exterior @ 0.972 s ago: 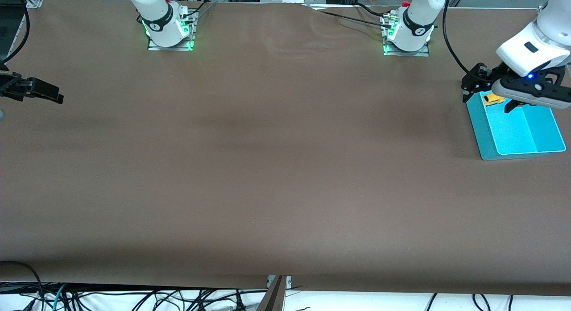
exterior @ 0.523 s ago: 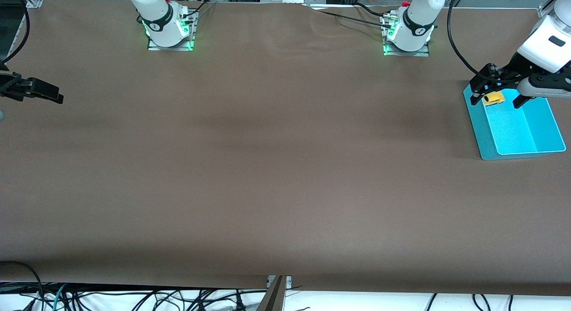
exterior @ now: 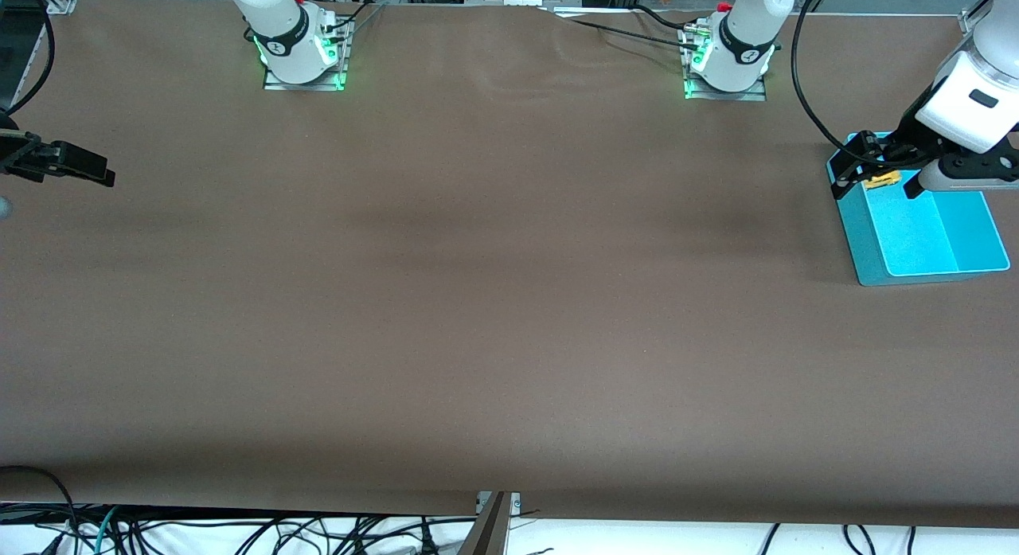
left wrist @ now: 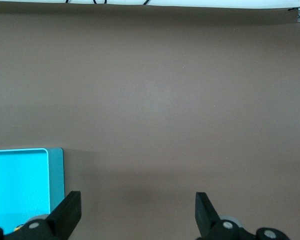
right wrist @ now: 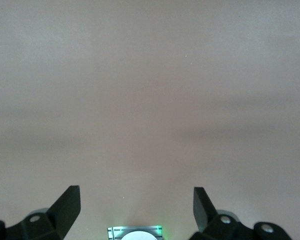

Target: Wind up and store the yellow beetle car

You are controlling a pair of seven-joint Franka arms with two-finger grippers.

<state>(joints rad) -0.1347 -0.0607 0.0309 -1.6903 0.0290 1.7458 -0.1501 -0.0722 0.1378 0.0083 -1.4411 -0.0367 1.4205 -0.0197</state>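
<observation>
The yellow beetle car [exterior: 881, 178] lies in a teal tray [exterior: 858, 244] at the left arm's end of the table, in the tray's corner farthest from the front camera. My left gripper [exterior: 876, 185] hangs open high above the table, its fingers [exterior: 844, 181] apart and gripping nothing. In the left wrist view the left gripper [left wrist: 138, 215] is open over bare table with the tray [left wrist: 55, 175] at one side. My right gripper [exterior: 72, 163] waits open at the right arm's end of the table; the right wrist view shows nothing between its fingers [right wrist: 65, 207].
A brown cloth [exterior: 493, 284] covers the whole table. The two arm bases [exterior: 301, 57] [exterior: 728, 61] stand along its robot side. Cables hang below the table edge nearest the front camera. The tray has a single compartment with the car in it.
The left arm has stayed nearly in place and its wrist has turned. The car stays in the tray. The right arm has not moved.
</observation>
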